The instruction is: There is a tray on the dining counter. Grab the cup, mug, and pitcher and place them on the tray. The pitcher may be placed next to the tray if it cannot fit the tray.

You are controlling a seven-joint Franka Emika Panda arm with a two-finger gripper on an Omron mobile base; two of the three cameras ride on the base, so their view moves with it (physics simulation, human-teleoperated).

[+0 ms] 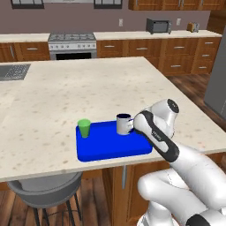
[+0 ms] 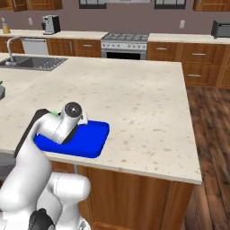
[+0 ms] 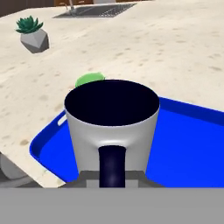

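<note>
The gripper (image 1: 132, 125) is clamped on the handle of the mug (image 1: 124, 124), which stands over the blue tray (image 1: 112, 145) beside the green cup (image 1: 84, 128). It should lower the mug level before releasing.

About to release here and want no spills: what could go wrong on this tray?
The gripper is shut on the mug by its handle, so opening or backing away unevenly could tip it. The cup stands at the tray's far left corner near the rim; any tray nudge might topple it off.
</note>
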